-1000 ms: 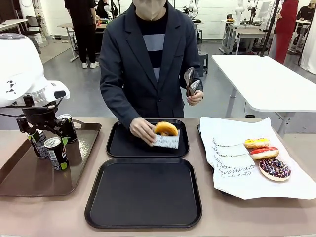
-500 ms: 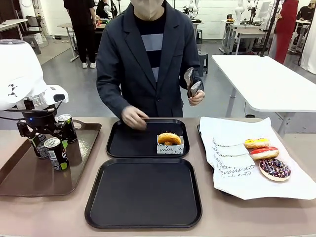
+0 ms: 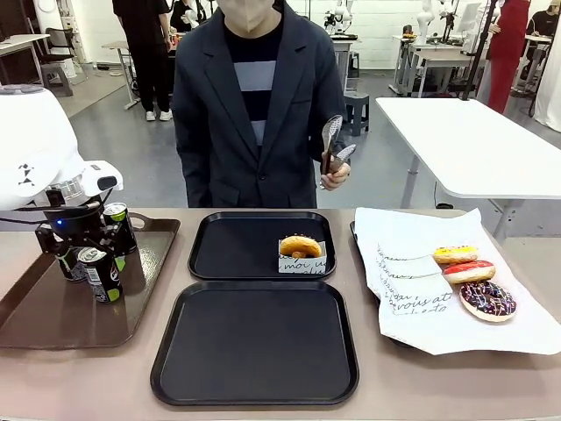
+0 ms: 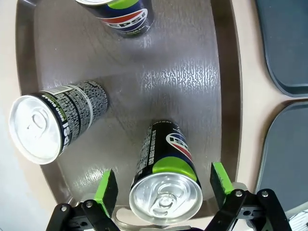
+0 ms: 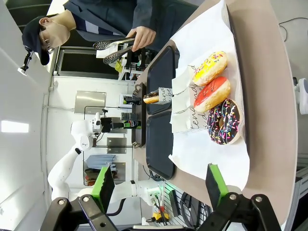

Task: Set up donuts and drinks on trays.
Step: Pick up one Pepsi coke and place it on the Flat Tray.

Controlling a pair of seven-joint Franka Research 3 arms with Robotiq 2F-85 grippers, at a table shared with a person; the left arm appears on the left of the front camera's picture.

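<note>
Cans are all on the brown tray (image 3: 44, 324) at my left side of the table (image 3: 88, 386), three of them standing upright. On the left wrist cam my left gripper (image 4: 163, 182) is down around one Pepsi can (image 4: 162, 154). The green pads (image 4: 107, 186) sit on either side of its silver top with a small gap each way, so the jaws are spread and not squeezing anything. A second can (image 4: 53, 125) stands just beside it and a third can (image 4: 122, 14) is further along the same tray. Middle of the table has the two black trays, one behind the other. The near tray (image 3: 254, 342) sits right in front of me, and the far tray (image 3: 219, 254) has a golden-brown donut (image 3: 301, 245) in a little printed paper tray (image 3: 302, 263) toward its front right corner. Over on my right, the white paper sheet (image 3: 412, 254) carries a yellow donut (image 3: 455, 255), a pink donut (image 3: 468, 271) and a chocolate-sprinkled donut (image 3: 487, 299) in a tight row. My right gripper (image 5: 159, 185) hangs in the air looking over those three, fingers wide apart with nothing between them. The person (image 3: 254, 105) stands at the far side holding tongs (image 3: 334, 140) upright in one hand (image 3: 336, 175), up off the table.
</note>
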